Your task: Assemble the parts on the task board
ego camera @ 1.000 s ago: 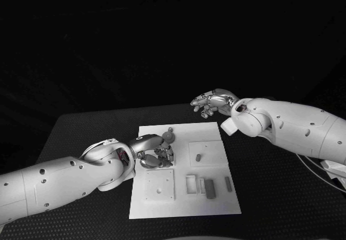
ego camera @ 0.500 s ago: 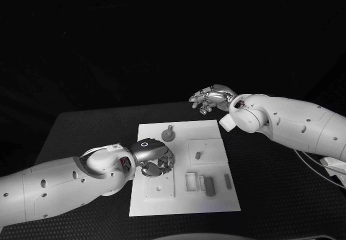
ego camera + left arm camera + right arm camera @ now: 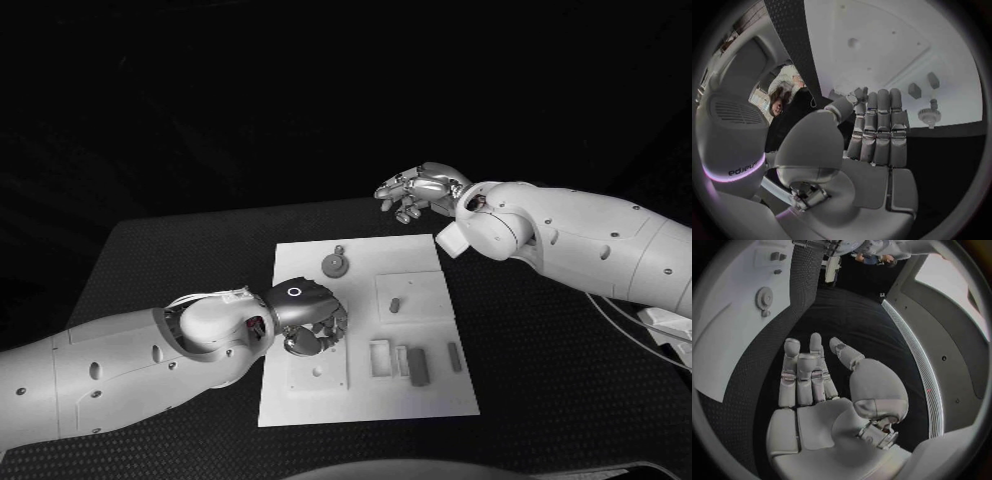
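The white task board [image 3: 433,395] lies in the middle of the black table. A round grey part [image 3: 336,264] sits near its far edge, and a small peg [image 3: 394,304] stands on a raised square. A frame piece [image 3: 382,358], a dark bar [image 3: 418,365] and a thin bar [image 3: 454,356] lie at the near right. My left hand [image 3: 310,326] hovers over the board's left middle. Its fingers [image 3: 879,125] are curled with the thumb close beside them, and I see nothing in them. My right hand [image 3: 418,190] hangs beyond the board's far right corner, fingers [image 3: 804,375] loose, holding nothing.
A square plate [image 3: 317,372] with small holes sits on the board just on the near side of my left hand. In the right wrist view, the round part [image 3: 764,299] and the board [image 3: 723,335] lie off to one side. Black table surrounds the board.
My left hand has moved away from the round part toward the near side of the board. The right hand has drifted slightly farther back. The parts lie as before.
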